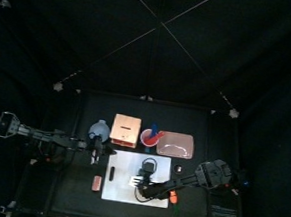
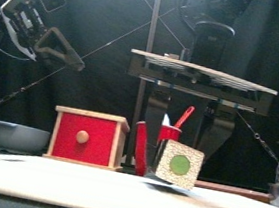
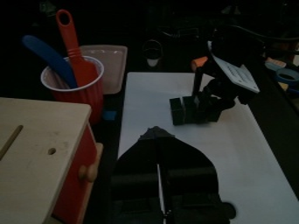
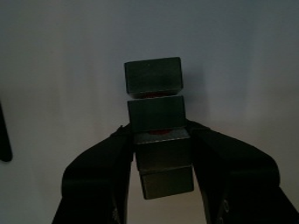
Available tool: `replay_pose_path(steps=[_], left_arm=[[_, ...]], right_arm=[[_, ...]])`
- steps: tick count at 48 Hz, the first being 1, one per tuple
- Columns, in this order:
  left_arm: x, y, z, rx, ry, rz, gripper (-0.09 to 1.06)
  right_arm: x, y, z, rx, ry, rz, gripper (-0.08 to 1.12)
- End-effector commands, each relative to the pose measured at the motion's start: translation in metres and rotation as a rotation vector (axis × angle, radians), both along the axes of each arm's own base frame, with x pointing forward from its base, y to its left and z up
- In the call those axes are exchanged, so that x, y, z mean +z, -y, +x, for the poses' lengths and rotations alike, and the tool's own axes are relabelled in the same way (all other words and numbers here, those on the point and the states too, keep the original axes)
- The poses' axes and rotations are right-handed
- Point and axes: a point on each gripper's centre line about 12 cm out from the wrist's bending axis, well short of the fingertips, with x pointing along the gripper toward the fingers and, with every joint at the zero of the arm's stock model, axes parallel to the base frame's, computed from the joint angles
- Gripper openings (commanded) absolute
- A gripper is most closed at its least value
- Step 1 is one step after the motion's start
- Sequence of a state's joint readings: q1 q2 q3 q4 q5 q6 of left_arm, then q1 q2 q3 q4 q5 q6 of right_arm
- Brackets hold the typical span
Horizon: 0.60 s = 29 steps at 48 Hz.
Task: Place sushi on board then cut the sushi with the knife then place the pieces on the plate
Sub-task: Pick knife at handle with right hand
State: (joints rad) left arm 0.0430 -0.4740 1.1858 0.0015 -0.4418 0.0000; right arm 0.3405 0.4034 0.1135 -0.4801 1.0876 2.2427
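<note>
The right gripper (image 4: pixel 162 156) is clenched on the sushi roll (image 4: pixel 156 103), and its jaws cover the sides of the lower blocks. The roll hangs tilted, low over the white cutting board (image 1: pixel 118 190); whether it touches is unclear. The left gripper (image 3: pixel 153 136), jaws together and empty, hovers beside the wooden box (image 2: pixel 89 138).

Matt white board (image 3: pixel 251 166), pale wooden box (image 3: pixel 35 131)

board (image 1: pixel 120 168) white | sushi roll (image 2: pixel 180 164) dark green, end perhaps speckled | cup (image 3: pixel 73 79) red | tray (image 1: pixel 177 143) pink
</note>
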Motion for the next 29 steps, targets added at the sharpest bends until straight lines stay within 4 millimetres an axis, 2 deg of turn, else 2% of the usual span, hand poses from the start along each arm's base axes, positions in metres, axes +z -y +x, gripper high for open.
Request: replay_pose_path(steps=[1, 20, 29], left_arm=[[0.0034, 0.0008, 0.0018, -0.005, 0.012, 0.005, -0.02], [0.0013, 0.0004, 0.0012, -0.004, -0.006, 0.007, -0.02], [0.0011, 0.0005, 0.0007, -0.005, -0.006, 0.008, -0.02]], right_arm=[[0.0186, -0.0024, 0.0022, -0.005, 0.032, 0.013, 0.62], [0.0168, -0.0036, 0.0003, -0.004, 0.022, 0.021, 0.91], [0.0201, -0.0055, -0.0002, -0.002, 0.023, 0.021, 0.92]])
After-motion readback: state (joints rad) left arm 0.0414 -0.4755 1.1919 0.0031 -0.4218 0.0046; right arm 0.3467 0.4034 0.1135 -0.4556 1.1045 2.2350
